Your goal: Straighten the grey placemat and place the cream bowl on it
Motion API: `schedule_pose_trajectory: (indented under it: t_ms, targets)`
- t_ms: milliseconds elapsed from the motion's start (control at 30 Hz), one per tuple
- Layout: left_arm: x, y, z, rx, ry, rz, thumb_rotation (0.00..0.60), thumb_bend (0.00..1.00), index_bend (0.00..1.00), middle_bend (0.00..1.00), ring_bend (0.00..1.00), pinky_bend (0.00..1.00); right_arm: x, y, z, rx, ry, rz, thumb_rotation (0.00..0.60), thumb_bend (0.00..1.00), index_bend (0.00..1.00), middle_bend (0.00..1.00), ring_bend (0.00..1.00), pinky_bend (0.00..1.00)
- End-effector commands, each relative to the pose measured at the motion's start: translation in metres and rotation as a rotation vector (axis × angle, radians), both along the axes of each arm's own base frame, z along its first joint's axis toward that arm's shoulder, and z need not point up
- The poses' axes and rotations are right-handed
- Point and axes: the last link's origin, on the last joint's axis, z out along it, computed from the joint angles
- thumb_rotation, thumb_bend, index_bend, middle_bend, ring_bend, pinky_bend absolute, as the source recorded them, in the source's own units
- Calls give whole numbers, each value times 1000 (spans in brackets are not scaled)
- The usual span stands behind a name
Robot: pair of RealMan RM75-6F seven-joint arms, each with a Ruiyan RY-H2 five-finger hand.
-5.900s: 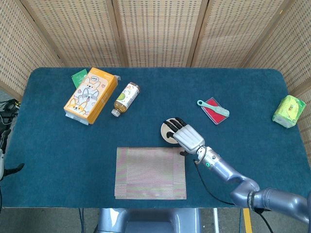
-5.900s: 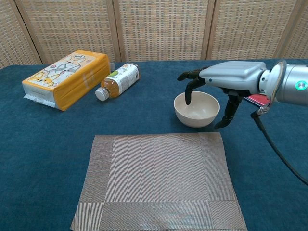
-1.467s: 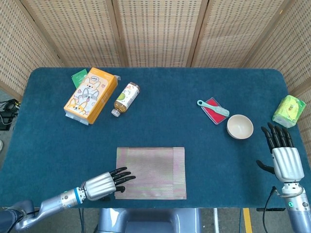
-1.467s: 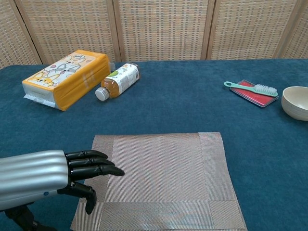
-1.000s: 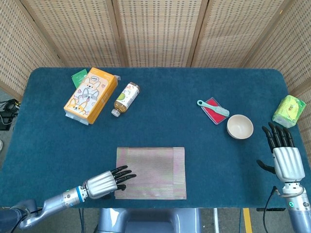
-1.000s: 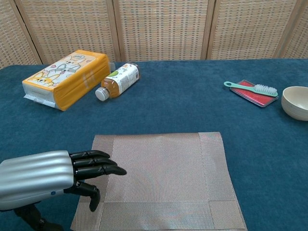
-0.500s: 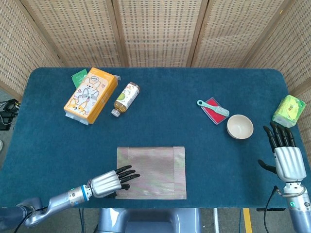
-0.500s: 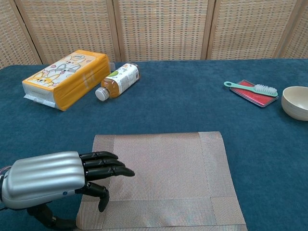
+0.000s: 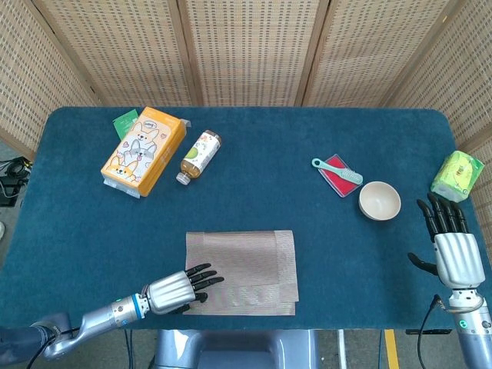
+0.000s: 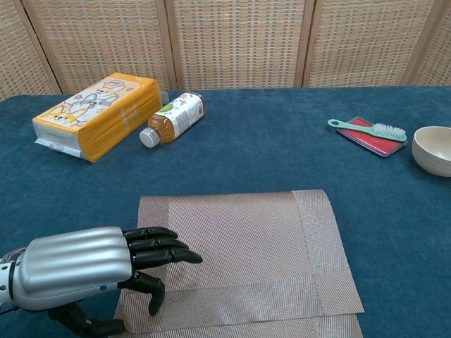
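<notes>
The grey placemat lies near the table's front edge, slightly skewed, with its near strip folded under or doubled. My left hand rests on its front left corner with fingers stretched flat over the weave, holding nothing. The cream bowl stands upright on the blue cloth at the right, apart from the mat. Beside the table's right front edge, my right hand is open with fingers pointing away, a short way in front of and right of the bowl.
An orange tissue pack and a lying bottle sit at the back left. A green brush on a red case lies near the bowl. A green packet is at the right edge.
My left hand slid right along the mat's front left corner; the mat shifted and turned a little, and its front edge has doubled up. The right hand and bowl moved to the right.
</notes>
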Motion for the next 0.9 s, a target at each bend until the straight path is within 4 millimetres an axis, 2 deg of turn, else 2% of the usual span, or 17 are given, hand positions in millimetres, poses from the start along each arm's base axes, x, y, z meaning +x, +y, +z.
schedule_pose_trajectory:
  t_ms: [33,267,433,667,900]
  targets:
    - [0,0,-1,0,2,0,600,375,426,0,0,0,0,0,0,0,0,1,600,0,39,0,0,0]
    - [0,1,-4,-3,8,6,600,461,427,0,0,0,1,1,2,-3,-4,4,600,0,42,0,0,0]
    - [1,1,-7,-8,5,13,600,464,441,0,0,0,1,1,3,-5,-7,7,600,0,42,0,0,0]
    - [2,1,-10,-8,3,22,600,533,592,0,0,0,1,1,3,-6,-9,9,600,0,45,0,0,0]
    - [14,10,-6,37,-76,60,600,585,740,0,0,0,2,2,5,-10,-11,13,600,0,45,0,0,0]
